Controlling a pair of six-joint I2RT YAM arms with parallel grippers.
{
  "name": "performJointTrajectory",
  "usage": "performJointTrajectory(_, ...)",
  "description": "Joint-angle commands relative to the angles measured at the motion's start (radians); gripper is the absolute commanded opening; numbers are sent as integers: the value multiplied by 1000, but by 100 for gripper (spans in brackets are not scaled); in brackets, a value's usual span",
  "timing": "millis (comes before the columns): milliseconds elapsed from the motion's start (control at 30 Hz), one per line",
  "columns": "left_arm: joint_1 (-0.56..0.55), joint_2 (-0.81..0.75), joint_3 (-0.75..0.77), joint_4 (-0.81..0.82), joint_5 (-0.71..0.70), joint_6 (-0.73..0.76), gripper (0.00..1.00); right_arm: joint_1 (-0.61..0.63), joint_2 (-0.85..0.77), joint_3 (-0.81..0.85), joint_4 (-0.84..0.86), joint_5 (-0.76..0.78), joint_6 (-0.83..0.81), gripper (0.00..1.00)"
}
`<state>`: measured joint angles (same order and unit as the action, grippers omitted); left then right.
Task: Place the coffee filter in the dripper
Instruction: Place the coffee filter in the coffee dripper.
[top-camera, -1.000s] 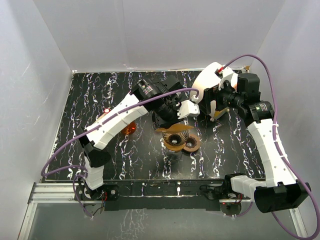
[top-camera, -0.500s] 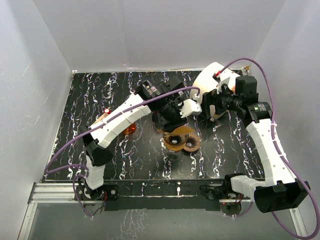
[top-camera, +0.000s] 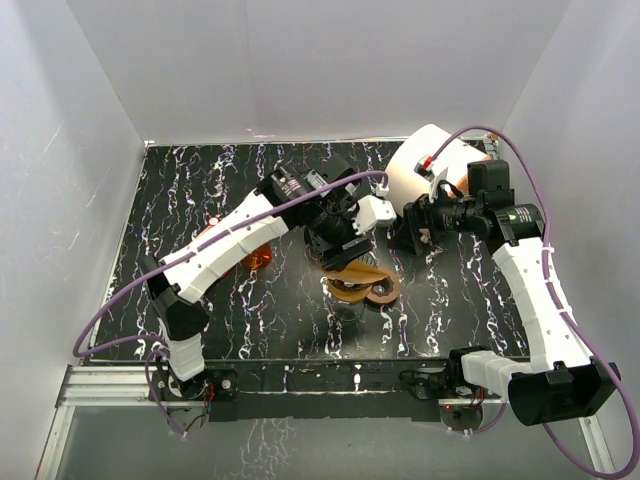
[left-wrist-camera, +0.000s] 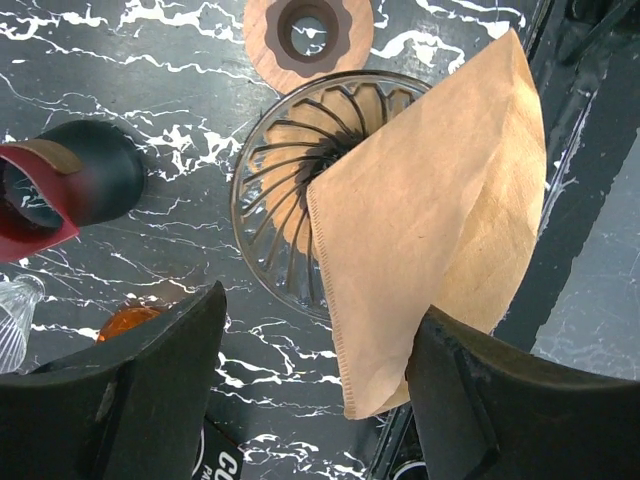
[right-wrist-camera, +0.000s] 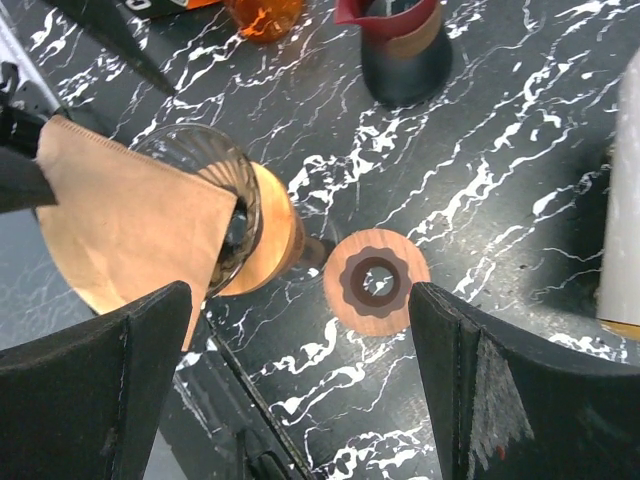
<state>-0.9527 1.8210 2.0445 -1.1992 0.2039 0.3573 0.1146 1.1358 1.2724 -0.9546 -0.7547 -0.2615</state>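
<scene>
Coffee filter (left-wrist-camera: 430, 200) covers half the dripper (left-wrist-camera: 270, 200), corner hidden behind left gripper (left-wrist-camera: 320, 305), released; right gripper (right-wrist-camera: 300, 290) spread wide, empty.

Only two bits of writing can be read. In the left wrist view, at about 7 o'clock, a black item (left-wrist-camera: 228, 462) lies against the bottom edge. It carries white capital letters that look like "CO", with "PA" below. The edge of the view cuts off the rest of the writing, so the whole of it cannot be told. Nothing else in the three views is legible as a label, brand, number or sign.
</scene>
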Motion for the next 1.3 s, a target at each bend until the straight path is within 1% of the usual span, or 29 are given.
performJointTrajectory(0,27,-58,-7,17,31,-35,68,-5,-39,11,-29,-120,-56,89)
performJointTrajectory(267,71,-68,-48,38,88,-66,71,-4,-97,-68,-24,-264,-133,89)
performJointTrajectory(400,91,-65,-46,34,132,-70,72,-3,-128,-110,13,-295,-140,89)
performJointTrajectory(767,93,-72,-63,23,184,-57,74,67,-84,-122,73,-166,-49,85)
performJointTrajectory(1067,109,-82,-96,33,194,-58,75,125,-49,-120,77,-110,-42,83)
performJointTrajectory(1267,127,-96,-122,41,226,-57,76,147,-48,-144,117,-54,-17,78)
